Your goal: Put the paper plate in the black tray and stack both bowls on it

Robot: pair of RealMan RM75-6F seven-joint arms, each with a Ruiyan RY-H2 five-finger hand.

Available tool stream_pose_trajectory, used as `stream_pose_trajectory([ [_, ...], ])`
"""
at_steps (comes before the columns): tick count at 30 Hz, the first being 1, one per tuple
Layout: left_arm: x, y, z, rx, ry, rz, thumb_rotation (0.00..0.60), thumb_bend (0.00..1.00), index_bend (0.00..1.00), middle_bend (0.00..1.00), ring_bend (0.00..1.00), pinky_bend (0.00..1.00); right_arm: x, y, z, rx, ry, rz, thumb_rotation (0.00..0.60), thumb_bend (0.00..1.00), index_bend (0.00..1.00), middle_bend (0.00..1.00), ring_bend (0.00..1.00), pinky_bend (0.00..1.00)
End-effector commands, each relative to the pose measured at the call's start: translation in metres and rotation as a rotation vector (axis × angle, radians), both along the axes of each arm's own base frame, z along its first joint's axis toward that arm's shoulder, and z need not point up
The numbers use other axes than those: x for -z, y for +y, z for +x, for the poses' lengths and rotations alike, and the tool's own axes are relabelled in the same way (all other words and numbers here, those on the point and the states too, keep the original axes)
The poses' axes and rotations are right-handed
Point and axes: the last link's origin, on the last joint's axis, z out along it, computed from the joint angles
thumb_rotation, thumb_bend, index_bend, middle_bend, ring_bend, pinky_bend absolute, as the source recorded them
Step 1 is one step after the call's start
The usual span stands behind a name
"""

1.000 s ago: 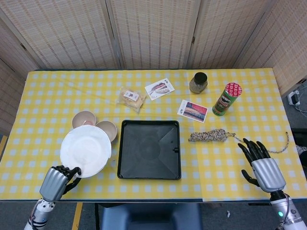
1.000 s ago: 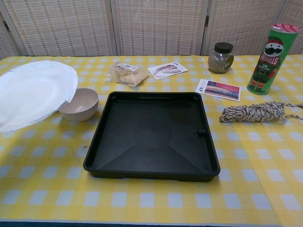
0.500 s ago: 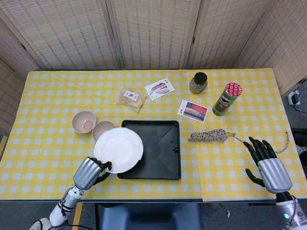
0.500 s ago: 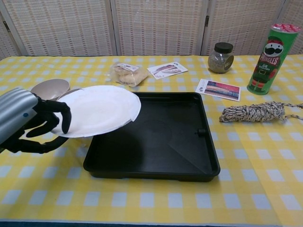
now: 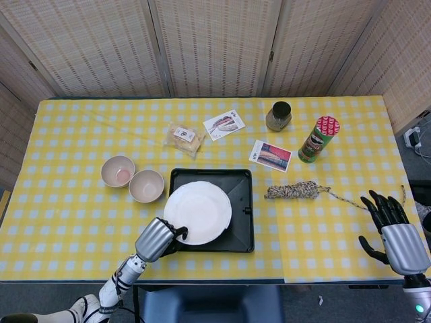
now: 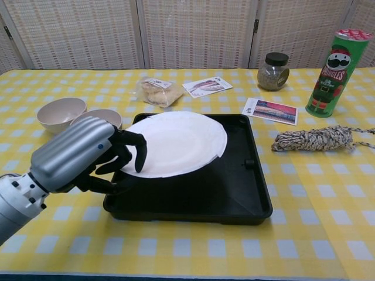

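My left hand (image 5: 157, 238) (image 6: 88, 155) grips the near-left rim of the white paper plate (image 5: 199, 211) (image 6: 179, 142) and holds it over the black tray (image 5: 242, 225) (image 6: 234, 187), a little above the tray floor. Two beige bowls stand side by side on the cloth left of the tray: one (image 5: 118, 170) (image 6: 61, 113) further left, the other (image 5: 147, 185) (image 6: 109, 116) closer to the tray, partly hidden by my hand in the chest view. My right hand (image 5: 397, 232) is open at the table's near right, holding nothing.
A coil of rope (image 5: 293, 191) (image 6: 313, 139) lies right of the tray. Behind it are a Pringles can (image 5: 318, 139) (image 6: 329, 75), a jar (image 5: 278, 116) (image 6: 273, 71), two cards (image 5: 270, 155) (image 5: 224, 124) and a snack bag (image 5: 184, 138) (image 6: 155, 91).
My left hand has carried the plate rightward from beside the bowls to over the tray. Both bowls are now uncovered. My right hand has drifted right, toward the table's edge.
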Motion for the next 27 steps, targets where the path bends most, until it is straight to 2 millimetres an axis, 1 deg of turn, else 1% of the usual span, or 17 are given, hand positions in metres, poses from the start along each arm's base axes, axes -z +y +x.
stream_pose_trajectory([
  [1, 0.011, -0.002, 0.007, 0.021, -0.002, -0.033, 0.600, 0.52, 0.65, 1.00, 1.00, 1.00, -0.027, 0.019, -0.006, -0.014, -0.060, -0.077, 0.600, 0.38, 0.00, 0.00, 0.00, 0.00],
  [3, 0.018, -0.004, 0.012, 0.033, -0.010, -0.056, 0.600, 0.52, 0.65, 1.00, 1.00, 1.00, -0.035, 0.028, -0.010, -0.011, -0.061, -0.115, 0.600, 0.38, 0.00, 0.00, 0.00, 0.00],
  [7, 0.028, -0.006, 0.019, 0.058, -0.006, -0.071, 0.600, 0.52, 0.65, 1.00, 1.00, 1.00, -0.042, 0.039, -0.015, 0.002, -0.067, -0.140, 0.600, 0.38, 0.00, 0.00, 0.00, 0.00],
  [12, 0.032, 0.004, 0.020, 0.079, 0.023, -0.034, 0.600, 0.52, 0.65, 1.00, 1.00, 1.00, -0.047, 0.046, -0.020, 0.014, -0.065, -0.156, 0.600, 0.38, 0.00, 0.00, 0.00, 0.00],
  [22, 0.031, 0.024, 0.014, 0.057, 0.040, 0.002, 0.600, 0.52, 0.65, 1.00, 1.00, 1.00, -0.045, 0.045, -0.023, 0.034, -0.056, -0.158, 0.600, 0.38, 0.00, 0.00, 0.00, 0.00],
  [27, 0.035, 0.031, 0.011, 0.033, 0.059, 0.000, 0.600, 0.52, 0.65, 1.00, 1.00, 1.00, -0.043, 0.041, -0.023, 0.042, -0.054, -0.151, 0.600, 0.38, 0.00, 0.00, 0.00, 0.00],
])
